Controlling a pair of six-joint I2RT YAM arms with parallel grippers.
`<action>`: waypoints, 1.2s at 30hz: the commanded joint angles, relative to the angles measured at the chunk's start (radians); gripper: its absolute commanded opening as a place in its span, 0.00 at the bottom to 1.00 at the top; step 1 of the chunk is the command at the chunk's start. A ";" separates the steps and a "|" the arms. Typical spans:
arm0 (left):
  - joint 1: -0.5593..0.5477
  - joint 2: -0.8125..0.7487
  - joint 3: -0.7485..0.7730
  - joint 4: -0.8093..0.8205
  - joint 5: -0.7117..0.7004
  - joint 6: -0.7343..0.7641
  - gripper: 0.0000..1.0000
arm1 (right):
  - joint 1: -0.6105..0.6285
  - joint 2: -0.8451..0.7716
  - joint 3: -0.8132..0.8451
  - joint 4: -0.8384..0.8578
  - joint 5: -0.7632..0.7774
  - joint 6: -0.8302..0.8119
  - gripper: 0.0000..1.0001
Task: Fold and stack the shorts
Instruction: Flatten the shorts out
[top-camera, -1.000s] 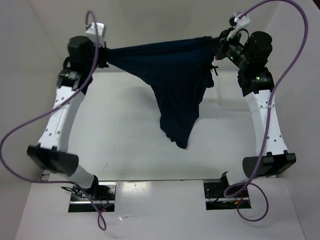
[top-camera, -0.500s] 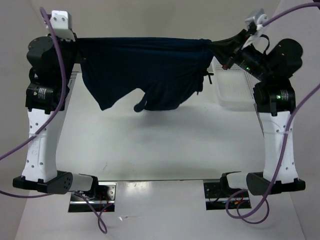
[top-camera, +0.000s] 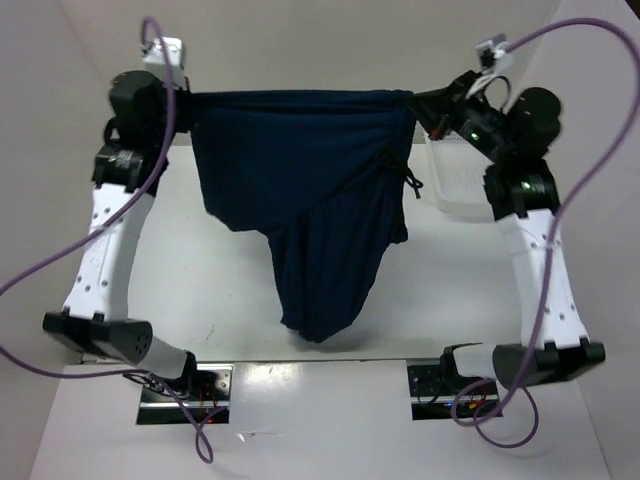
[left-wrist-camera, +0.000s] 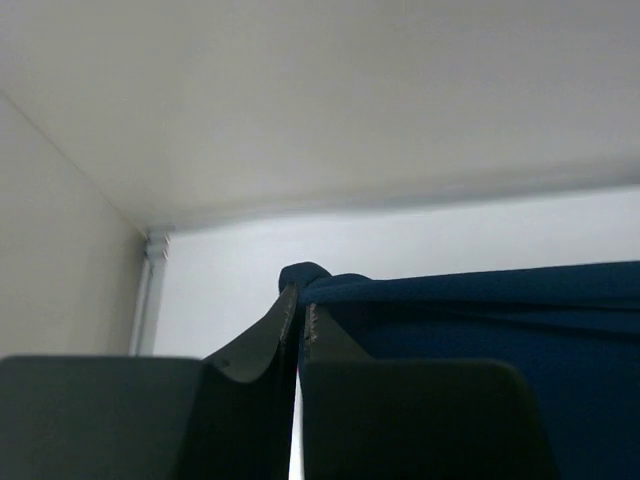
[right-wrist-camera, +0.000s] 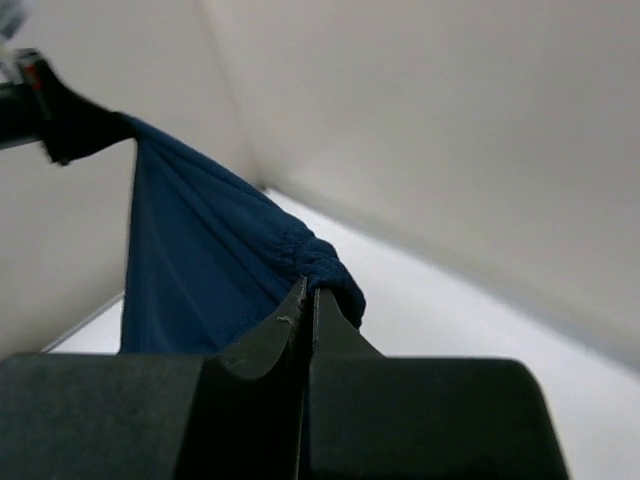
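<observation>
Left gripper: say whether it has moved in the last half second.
Yes. In the top view the left gripper, shut on the shorts, has swung right, toward the basket.

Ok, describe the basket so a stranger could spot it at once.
Start at the white table and go to its far right side. There, between the hanging navy shorts and the right arm, sits a white basket, the only container on the table.
</observation>
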 joint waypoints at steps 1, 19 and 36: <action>-0.030 0.104 -0.089 0.038 -0.053 0.006 0.00 | -0.014 0.108 -0.080 0.089 0.152 0.050 0.00; -0.035 0.891 0.383 -0.058 -0.053 0.006 0.41 | 0.110 0.796 0.145 0.089 0.738 -0.084 0.70; -0.453 0.363 -0.469 -0.295 0.244 0.006 0.60 | 0.133 0.334 -0.518 0.052 0.611 -0.133 0.80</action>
